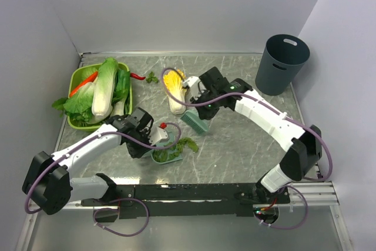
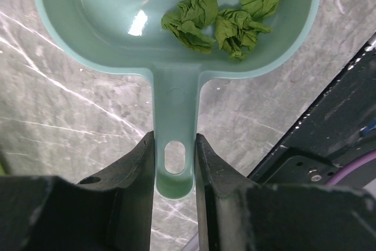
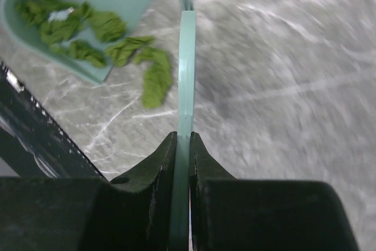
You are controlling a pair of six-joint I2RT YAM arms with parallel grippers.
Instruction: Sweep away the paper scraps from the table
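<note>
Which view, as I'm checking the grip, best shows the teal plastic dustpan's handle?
The left wrist view: the teal plastic dustpan's handle fills the centre, clamped by the left gripper, hang-hole visible. The top external view shows the pan small, its handle hidden by the gripper. The right wrist view shows the pan's tray but not its handle.

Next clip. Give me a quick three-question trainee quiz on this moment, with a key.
1. True or false: the left gripper is shut on the handle of the dustpan.
2. The right gripper holds: A a sponge, B a teal brush, C nothing.
3. Where do paper scraps lie outside the dustpan?
Key: 1 true; 2 B; 3 on the table, just off the dustpan's open edge.
</note>
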